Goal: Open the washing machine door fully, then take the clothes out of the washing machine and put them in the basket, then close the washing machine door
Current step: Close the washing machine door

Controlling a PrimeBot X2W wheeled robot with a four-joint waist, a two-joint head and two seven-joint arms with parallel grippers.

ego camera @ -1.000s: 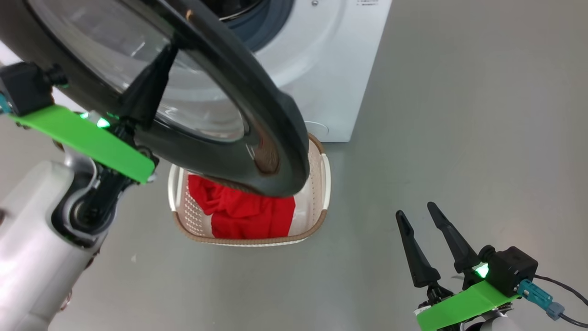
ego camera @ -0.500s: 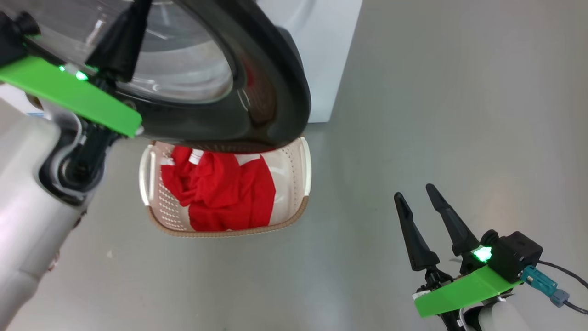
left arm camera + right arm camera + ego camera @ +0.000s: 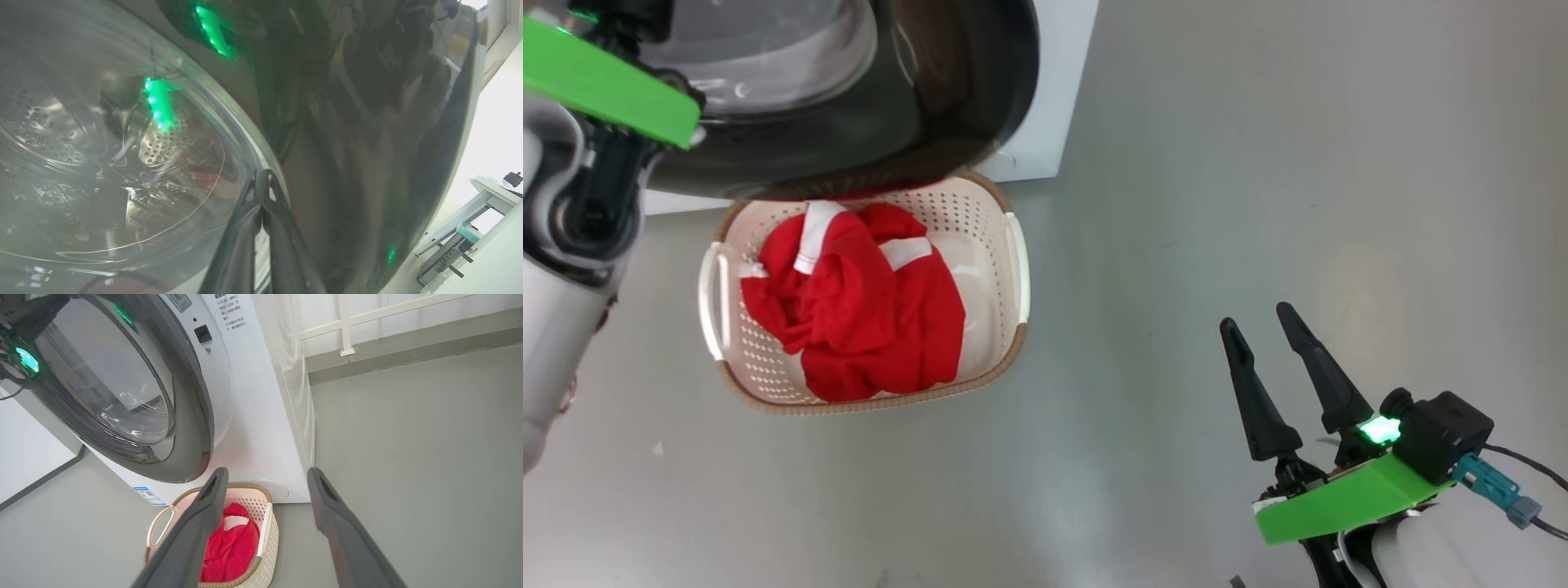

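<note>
The washing machine door [image 3: 947,106], with its glossy black rim and clear glass, hangs partly swung over the back of the basket [image 3: 874,402]. My left gripper [image 3: 261,179] is shut, its tips resting on the door [image 3: 347,122] where glass meets rim. Red clothes [image 3: 866,318] with white stripes lie inside the cream basket, in front of the white washing machine [image 3: 1054,82]. My right gripper [image 3: 1255,320] hovers open and empty over the floor to the right. In the right wrist view, the right gripper [image 3: 267,473] faces the door [image 3: 192,416], the basket [image 3: 249,571] and the clothes [image 3: 233,547].
Grey floor [image 3: 1258,163] spreads to the right of the machine and the basket. A wall with a white railing [image 3: 347,330] runs behind the washing machine [image 3: 261,416]. A pale table frame [image 3: 470,220] stands at the far right of the left wrist view.
The head view has shifted. The door, with my left gripper against it, has swung nearer the machine front and uncovers more of the basket. The right gripper stays open.
</note>
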